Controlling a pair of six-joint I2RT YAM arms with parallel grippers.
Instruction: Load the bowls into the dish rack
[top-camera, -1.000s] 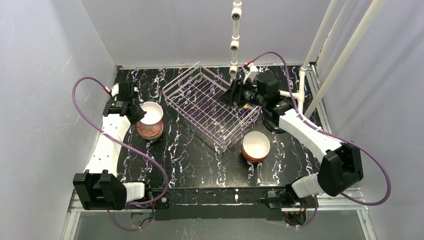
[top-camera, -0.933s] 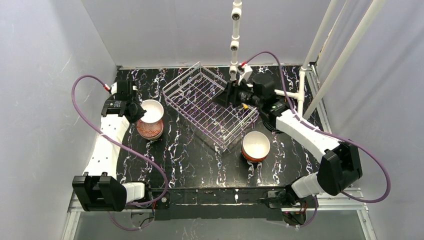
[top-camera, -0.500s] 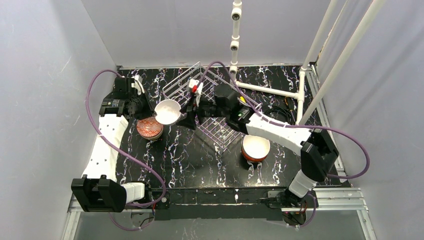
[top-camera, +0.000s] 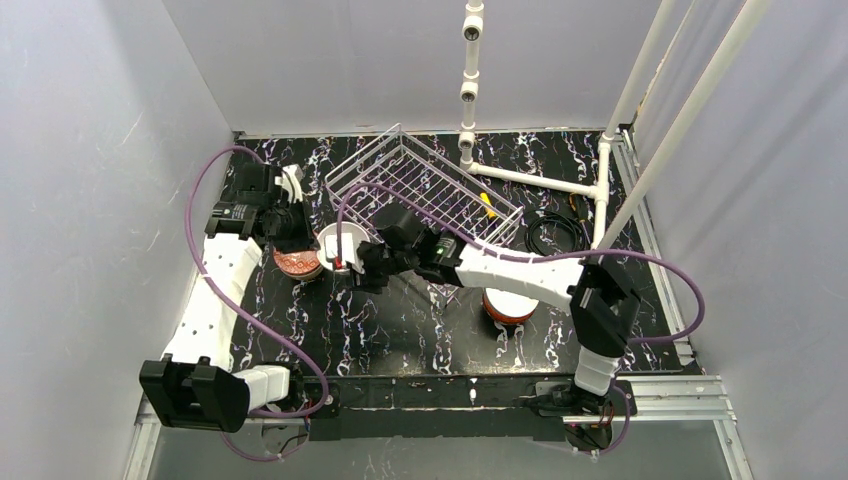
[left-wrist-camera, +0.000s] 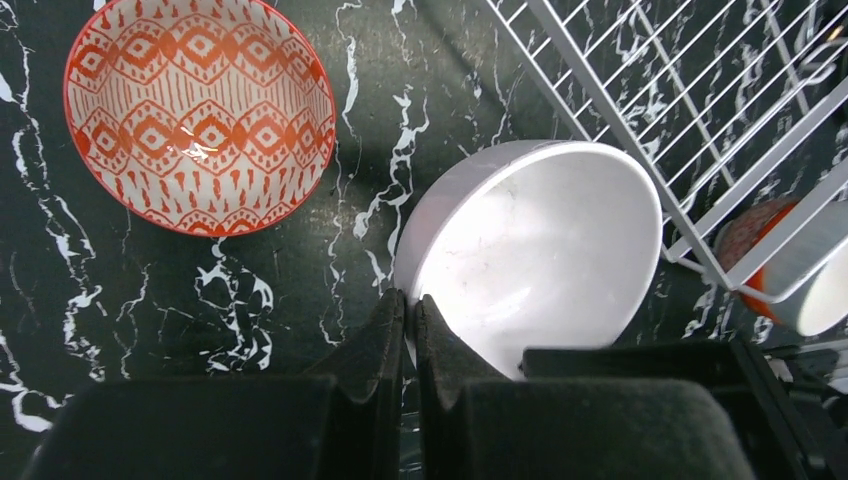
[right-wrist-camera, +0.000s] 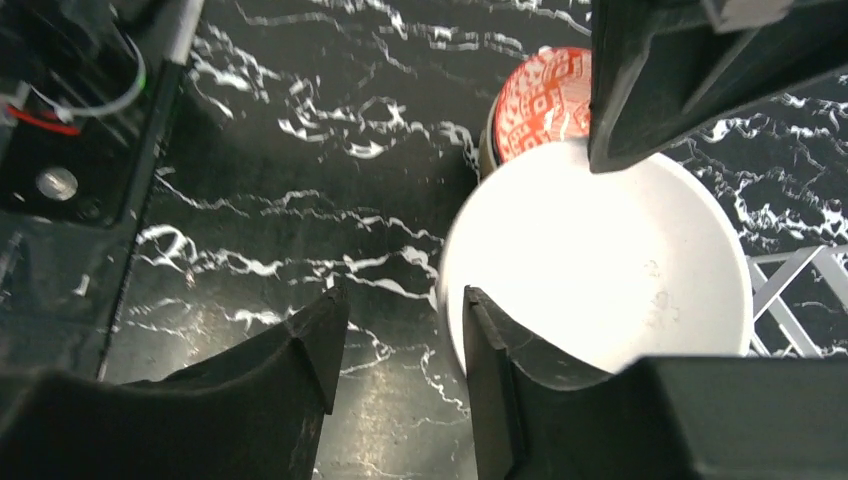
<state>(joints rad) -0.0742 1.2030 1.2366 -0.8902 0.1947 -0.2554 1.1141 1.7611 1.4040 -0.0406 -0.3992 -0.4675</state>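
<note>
**White bowl held between both arms, beside the rack**

The dish rack (top-camera: 425, 195) stands just behind; the white bowl (top-camera: 338, 243) hangs off its left corner, rim pinched by the left gripper (left-wrist-camera: 405, 300); the right gripper (right-wrist-camera: 403, 300) straddles the opposite rim, jaws spread, likely for a handover.

Top looks down — wrist views, close, share white bowl (left-wrist-camera: 540, 250).

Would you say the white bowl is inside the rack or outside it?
Outside: the left gripper holds the white bowl beside the rack, over the table.
</note>
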